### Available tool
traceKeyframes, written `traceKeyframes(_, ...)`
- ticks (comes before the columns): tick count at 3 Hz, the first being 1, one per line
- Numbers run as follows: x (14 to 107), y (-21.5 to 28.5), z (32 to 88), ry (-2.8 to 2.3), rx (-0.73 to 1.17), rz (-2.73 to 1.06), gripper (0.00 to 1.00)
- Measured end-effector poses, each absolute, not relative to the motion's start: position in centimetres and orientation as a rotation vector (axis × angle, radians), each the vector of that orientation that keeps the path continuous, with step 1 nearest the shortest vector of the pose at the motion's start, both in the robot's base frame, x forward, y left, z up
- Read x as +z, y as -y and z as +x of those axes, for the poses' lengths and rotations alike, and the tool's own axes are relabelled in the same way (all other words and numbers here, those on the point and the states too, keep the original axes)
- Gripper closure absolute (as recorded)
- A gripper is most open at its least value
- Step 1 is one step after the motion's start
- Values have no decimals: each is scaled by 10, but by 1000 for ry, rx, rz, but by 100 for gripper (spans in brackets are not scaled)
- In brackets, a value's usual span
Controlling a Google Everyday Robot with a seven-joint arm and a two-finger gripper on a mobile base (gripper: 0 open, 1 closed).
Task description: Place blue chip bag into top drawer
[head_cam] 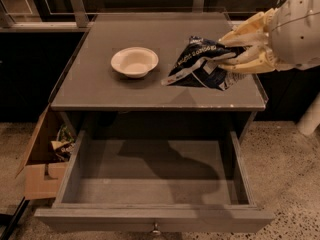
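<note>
Nothing can be read. The only printing is on the blue chip bag, at about 2 o'clock from the middle of the view. White and light-blue lettering runs across its crumpled navy foil, but no word or brand can be made out. The gripper, at 3 o'clock from the bag, clamps the bag's right end between its cream fingers.
</note>
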State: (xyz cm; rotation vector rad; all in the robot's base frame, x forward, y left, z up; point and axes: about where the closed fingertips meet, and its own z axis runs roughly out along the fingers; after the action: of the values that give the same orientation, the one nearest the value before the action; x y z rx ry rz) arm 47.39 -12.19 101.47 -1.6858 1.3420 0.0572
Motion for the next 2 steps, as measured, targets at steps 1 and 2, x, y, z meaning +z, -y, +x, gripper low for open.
traceKeyframes(1,978,125,471,-1416,47,-1629,100)
traceKeyframes(2,933,139,466,-1517,34,-1568,100)
